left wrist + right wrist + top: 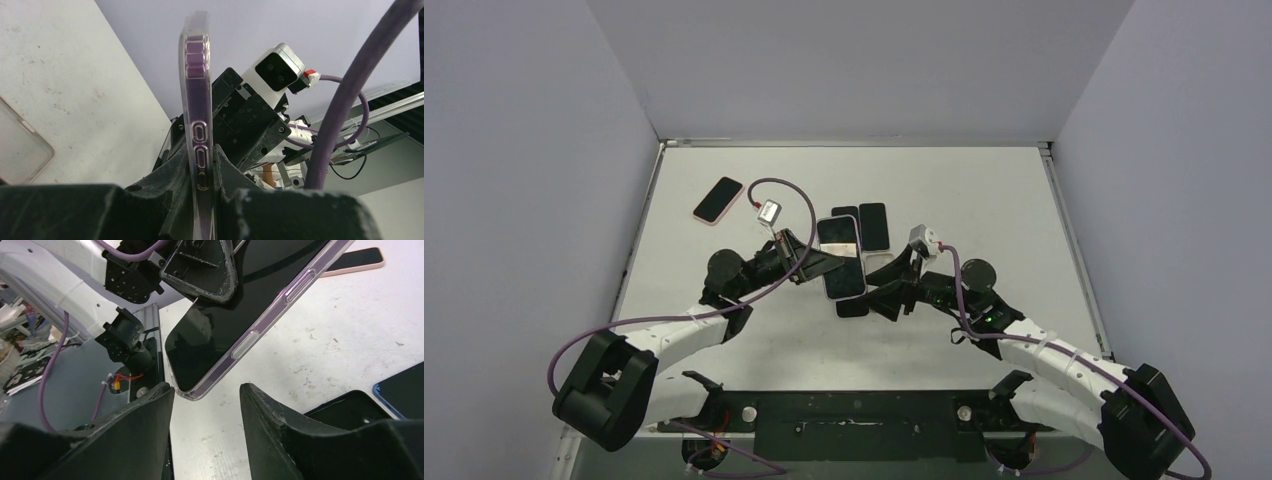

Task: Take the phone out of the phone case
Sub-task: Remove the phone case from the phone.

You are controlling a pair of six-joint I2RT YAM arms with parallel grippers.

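Note:
The purple phone in its clear phone case [841, 258] hangs above the table's middle, screen up. My left gripper [819, 262] is shut on its left edge. In the left wrist view the phone case [196, 100] stands edge-on, side buttons showing, clamped in my left gripper [202, 172]. My right gripper [882, 285] is at the phone's near right corner. Seen from the right wrist, the right gripper [206, 392] is open, and the rounded corner of the phone case [235, 315] sits just beyond the fingertips, touching neither. A left finger [200, 267] presses on the screen.
A pink-edged phone [718, 200] lies at the back left. Two dark phones [874, 225] lie behind the held one. An empty clear case [852, 307] rests on the table [984, 190] under the grippers; a black phone [345, 407] shows beside my right finger, a blue phone [405, 385] past it.

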